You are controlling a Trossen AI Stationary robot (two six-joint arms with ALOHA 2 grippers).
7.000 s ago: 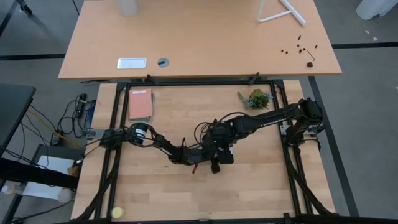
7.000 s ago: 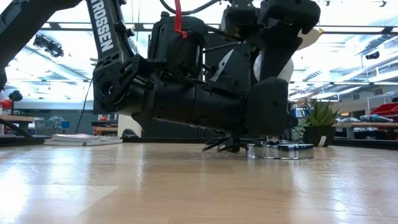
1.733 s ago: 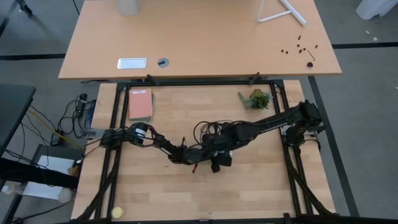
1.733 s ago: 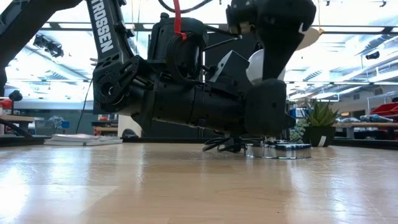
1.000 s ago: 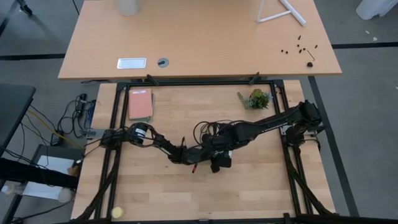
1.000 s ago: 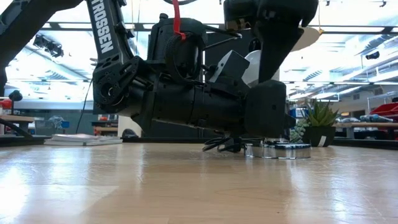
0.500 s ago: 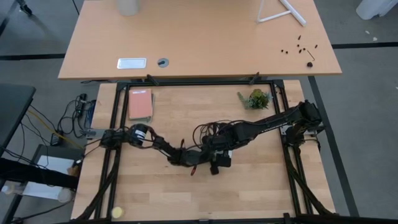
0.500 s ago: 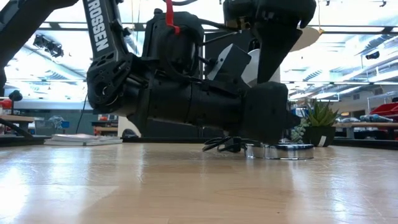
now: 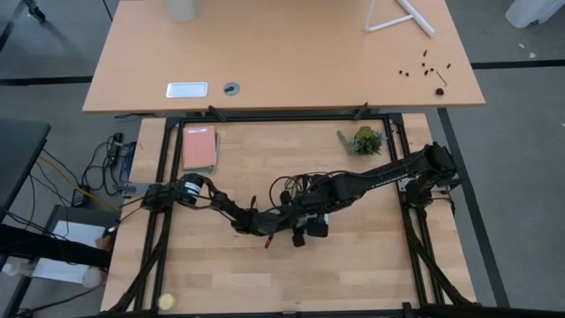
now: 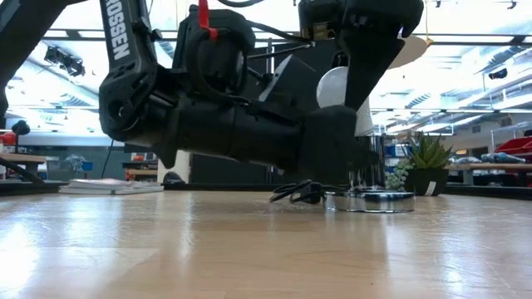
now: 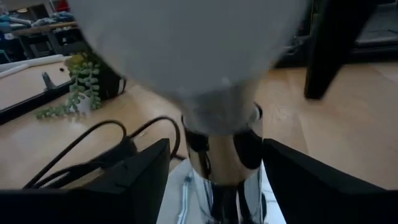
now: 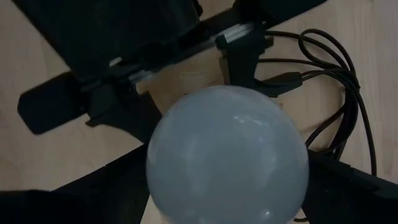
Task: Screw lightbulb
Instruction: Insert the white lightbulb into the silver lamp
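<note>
The lightbulb (image 12: 227, 154) is held upright between the right gripper (image 12: 230, 186) fingers, screw end down in the socket (image 10: 369, 200). Left gripper (image 11: 214, 168) fingers are spread apart either side of the bulb's neck.

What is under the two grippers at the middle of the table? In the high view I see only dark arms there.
Observer: The right wrist view shows the lightbulb, its round white dome held by the right gripper.
Operator: Is its screw end inside something?
Observer: Yes. In the left wrist view the narrow end sits in the silvery socket.
Operator: Does the left gripper clamp that socket?
Observer: No. The left gripper is open, with a gap on each side of the socket neck.
</note>
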